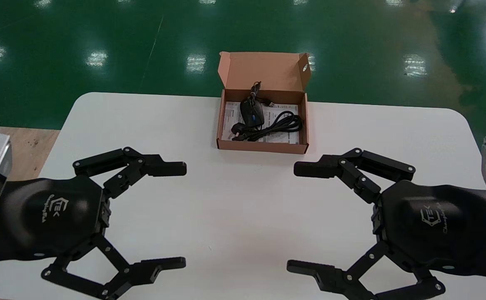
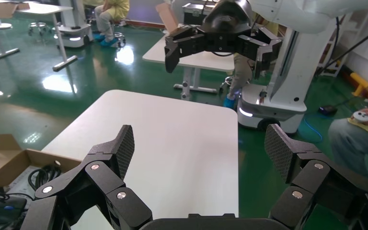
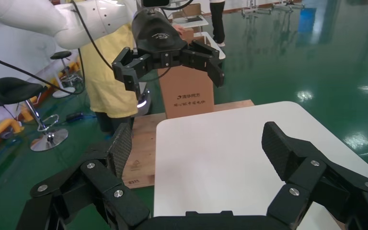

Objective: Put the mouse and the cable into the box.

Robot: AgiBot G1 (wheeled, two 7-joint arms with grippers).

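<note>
Box (image 1: 263, 146) sits at the table's (image 1: 234, 200) far edge, approx mid-way along, w/ lid flap up. Mouse (image 1: 252, 111) lies inside it, on printed sheets; black cable (image 1: 276, 125) is coiled beside it, also inside, no loop seen over the rim. Left gripper (image 1: 184, 216) hovers toward the near-left corner, fingers spread wide, holding nothing. Right gripper (image 1: 292, 217) mirrors it toward the near-right corner, likewise spread & empty. Both are well apart from the box.

Judgement: both items look packed, so nothing's left to pick. Doing this step well means keeping both arms low-risk, i.e. clear of the box walls & flap, no reach-in that could snag the cable or drag the mouse back out.
</note>
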